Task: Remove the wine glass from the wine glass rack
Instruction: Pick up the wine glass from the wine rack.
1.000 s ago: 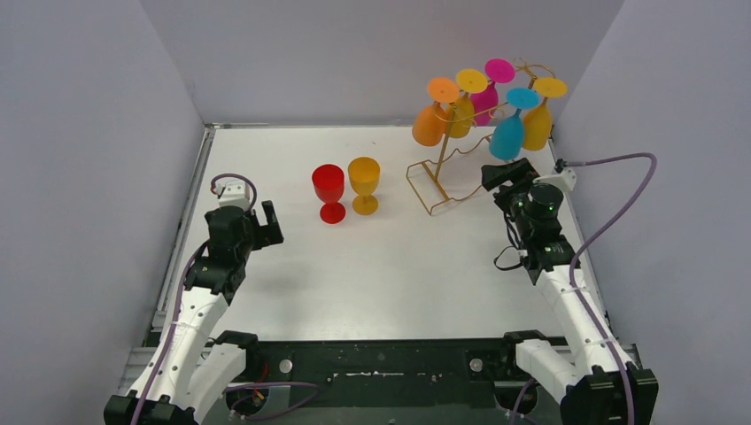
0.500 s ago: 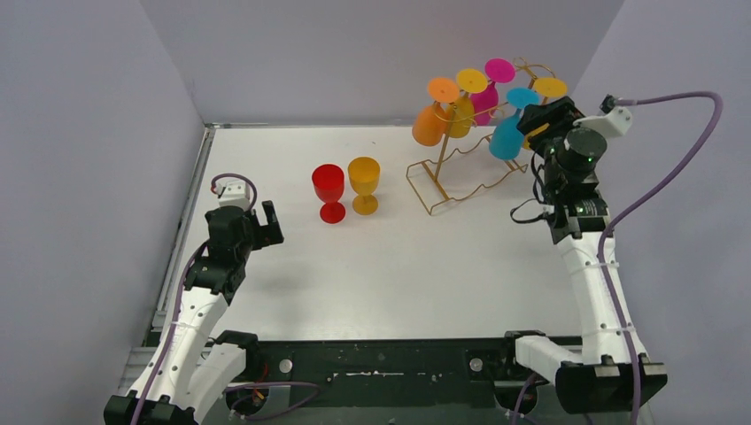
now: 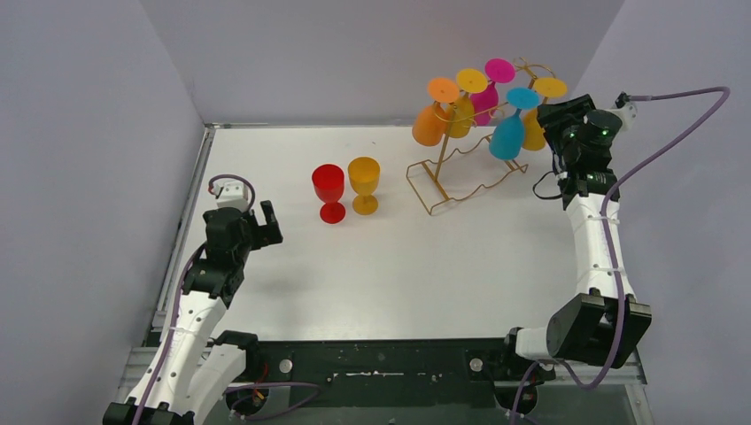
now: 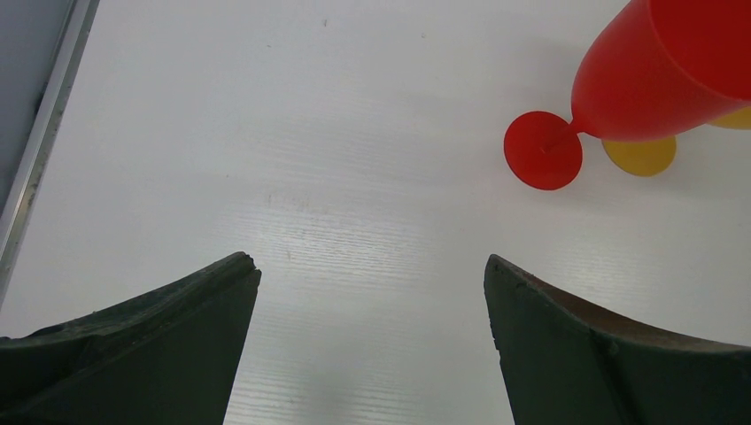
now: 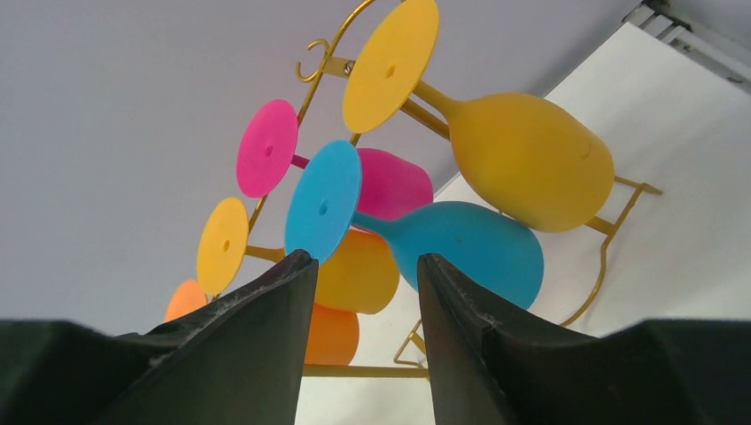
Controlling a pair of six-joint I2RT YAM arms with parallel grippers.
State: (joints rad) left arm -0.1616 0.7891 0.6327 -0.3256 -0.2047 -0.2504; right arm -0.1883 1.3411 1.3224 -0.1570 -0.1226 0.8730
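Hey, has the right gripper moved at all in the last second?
Yes. The right gripper moved farther back and rightward, from in front of the wine glass rack to its right end, jaws open beside the blue glass.

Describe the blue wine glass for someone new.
At the table's far right corner stands a gold wire wine glass rack with five glasses hanging upside down. The blue wine glass hangs near its right end beside a yellow wine glass; the only blue one.

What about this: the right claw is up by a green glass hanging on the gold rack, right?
Not quite. The glass by the right claw is blue, not green. It does hang on the gold rack. The right wrist view shows it.
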